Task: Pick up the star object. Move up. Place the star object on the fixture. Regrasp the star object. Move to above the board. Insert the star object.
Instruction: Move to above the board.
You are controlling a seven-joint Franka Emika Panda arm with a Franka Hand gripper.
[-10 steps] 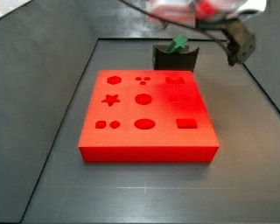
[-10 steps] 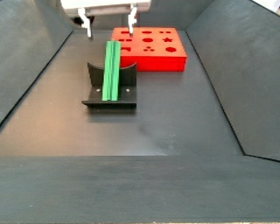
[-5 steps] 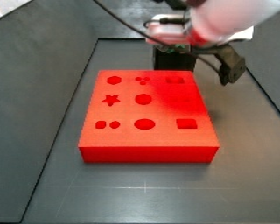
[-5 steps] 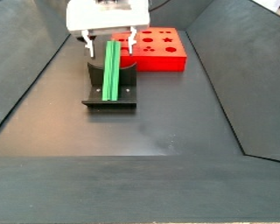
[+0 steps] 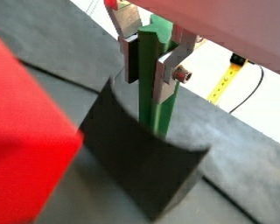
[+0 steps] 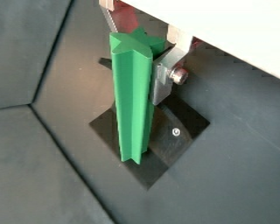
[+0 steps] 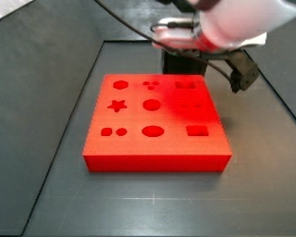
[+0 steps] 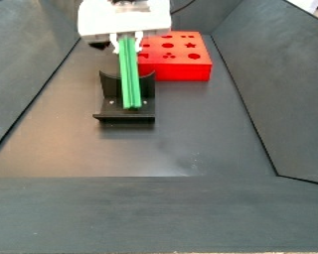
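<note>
The star object (image 8: 127, 79), a long bright-green peg, leans in the notch of the dark fixture (image 8: 123, 111). My gripper (image 8: 124, 42) is down over its far end, shut on it. In both wrist views the silver fingers (image 5: 168, 77) press on either side of the star object (image 5: 160, 105), which runs down into the fixture (image 5: 136, 157). Its star-shaped end (image 6: 129, 52) shows in a wrist view, with one finger (image 6: 166, 74) beside it. In a side view the gripper (image 7: 188, 51) hides the peg. The red board (image 7: 157, 120) with its shaped holes lies beside the fixture (image 7: 185, 63).
Dark sloping walls (image 8: 43, 89) close in the floor on both sides. The board (image 8: 175, 56) sits just behind the fixture in a side view. A yellow tape and a cable (image 5: 230, 74) lie outside the work area.
The gripper came down over the fixture, and its fingers, open on either side of the peg half a second ago, have closed on it.
</note>
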